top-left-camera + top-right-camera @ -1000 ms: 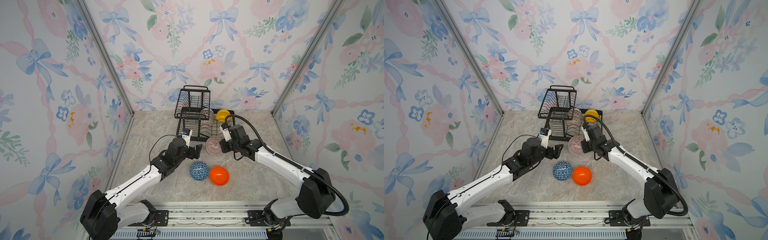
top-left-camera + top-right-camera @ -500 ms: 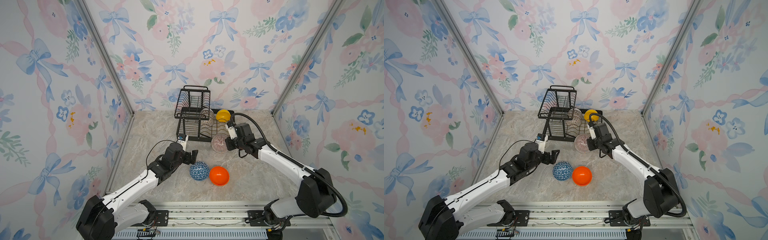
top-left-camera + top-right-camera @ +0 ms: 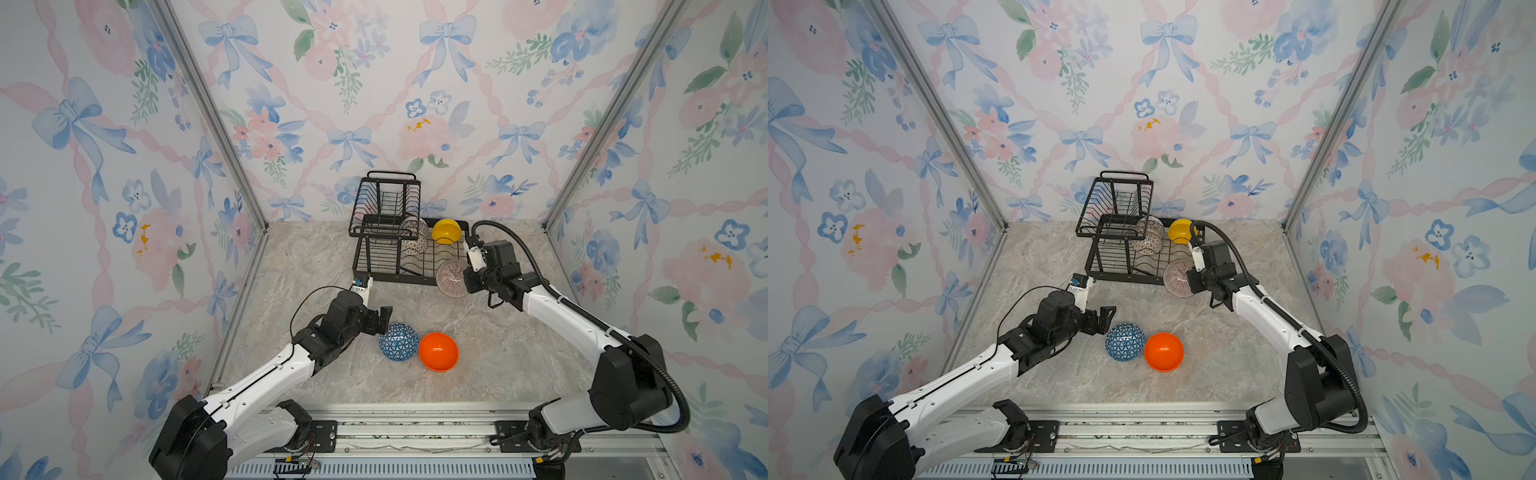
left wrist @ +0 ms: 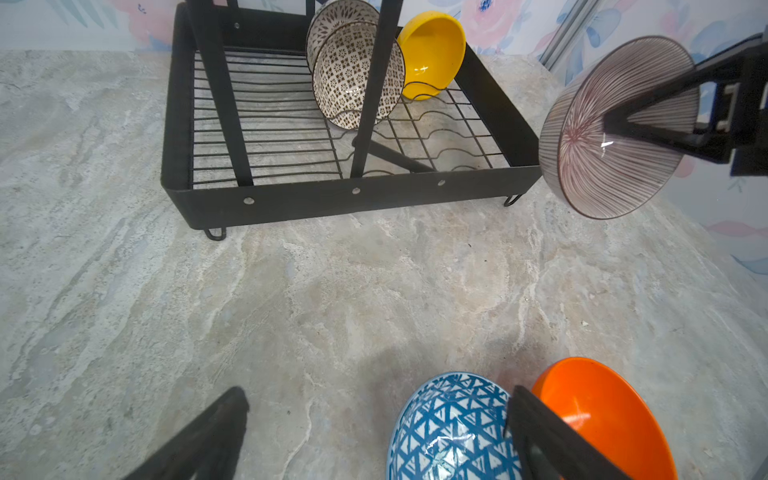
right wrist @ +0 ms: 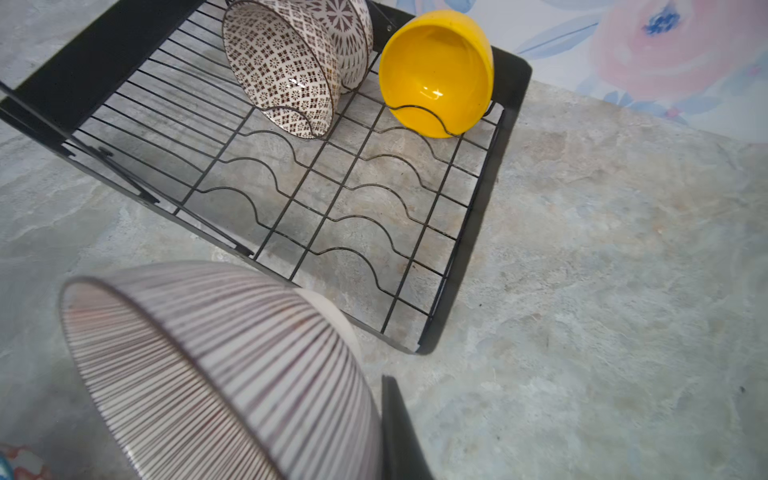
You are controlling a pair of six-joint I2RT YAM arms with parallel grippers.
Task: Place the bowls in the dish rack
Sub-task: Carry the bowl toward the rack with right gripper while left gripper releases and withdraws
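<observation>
The black wire dish rack (image 3: 395,277) (image 3: 1125,277) (image 4: 332,199) (image 5: 484,208) stands at the back of the table. In its tray lean two white patterned bowls (image 3: 414,241) (image 4: 357,75) (image 5: 286,66) and a yellow bowl (image 3: 446,230) (image 4: 432,50) (image 5: 436,70). My right gripper (image 3: 466,279) (image 5: 374,399) is shut on the rim of the pinkish ribbed bowl (image 3: 452,277) (image 3: 1177,277) (image 4: 615,137) (image 5: 216,365), tilted in the air at the rack's front right corner. My left gripper (image 3: 384,321) (image 4: 378,399) is open, raised beside the upright blue bowl (image 3: 398,341) (image 4: 453,428), which touches the orange bowl (image 3: 438,351) (image 4: 602,411).
Floral walls with metal corner posts (image 3: 216,124) close in the marble table (image 3: 316,266) on three sides. The rack's raised basket tier with its loop handle (image 3: 388,199) stands over the tray's left half. A metal rail (image 3: 415,428) runs along the front edge.
My right gripper has carried the ribbed bowl back and to the right, up to the rack's front right corner. My left gripper has dropped toward the blue bowl, still open.
</observation>
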